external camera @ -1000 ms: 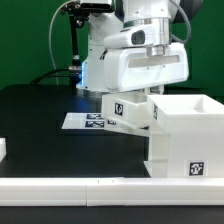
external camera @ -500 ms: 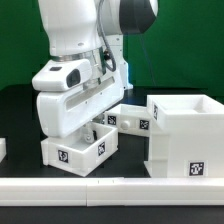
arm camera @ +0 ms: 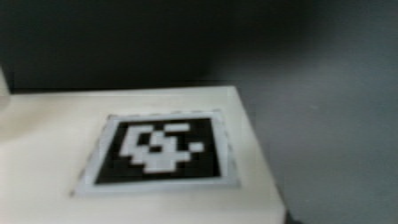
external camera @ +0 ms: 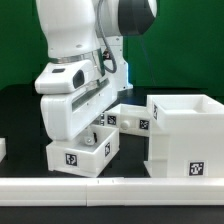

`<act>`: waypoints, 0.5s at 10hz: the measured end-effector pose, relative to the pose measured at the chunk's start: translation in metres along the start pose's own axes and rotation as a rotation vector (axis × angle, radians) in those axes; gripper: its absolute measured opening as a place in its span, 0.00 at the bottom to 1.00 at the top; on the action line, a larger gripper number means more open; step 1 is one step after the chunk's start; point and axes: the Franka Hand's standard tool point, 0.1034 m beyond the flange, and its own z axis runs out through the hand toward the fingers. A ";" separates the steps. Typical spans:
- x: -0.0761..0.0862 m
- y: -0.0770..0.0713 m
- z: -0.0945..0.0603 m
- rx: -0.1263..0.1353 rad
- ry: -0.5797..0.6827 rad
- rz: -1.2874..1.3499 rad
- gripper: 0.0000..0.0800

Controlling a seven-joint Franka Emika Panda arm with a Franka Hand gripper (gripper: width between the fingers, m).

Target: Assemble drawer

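The gripper [external camera: 93, 136] reaches down into a small white plastic box tray [external camera: 82, 152]. Its fingers are partly hidden by the arm's bulky white hand and the tray's walls, but they are clamped on a wall. The blurred wrist view shows only a flat white face with a black-and-white square tag [arm camera: 164, 150], and no fingers.

Nearest the camera, a long white rail [external camera: 60, 186] crosses the black surface [external camera: 20, 115] in front of the large white plastic cube housing [external camera: 188, 135]. The small tray rests on the surface to the exterior view's left of the housing, near it but apart. Its open side is up and a tagged wall faces the camera. The arm covers too much of it to judge its long axis. The gripper holds it by a wall and has carried it away from the housing.

The housing stands upright, with a hollow rim at its top. Farther back, a second small white box tray [external camera: 133, 118] shows past the housing's side on the exterior view's left. It is slightly tilted, with its long axis pointing behind the housing, and is partly hidden by it. Behind the housing are the white robot arm [external camera: 75, 40] and a green backdrop [external camera: 20, 40].
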 end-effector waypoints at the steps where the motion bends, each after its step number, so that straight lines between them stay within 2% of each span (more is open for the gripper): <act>1: 0.000 -0.004 0.001 -0.019 0.017 -0.069 0.05; 2: -0.001 -0.008 0.003 -0.002 0.019 0.009 0.05; 5: -0.002 -0.007 0.003 -0.004 0.015 0.001 0.05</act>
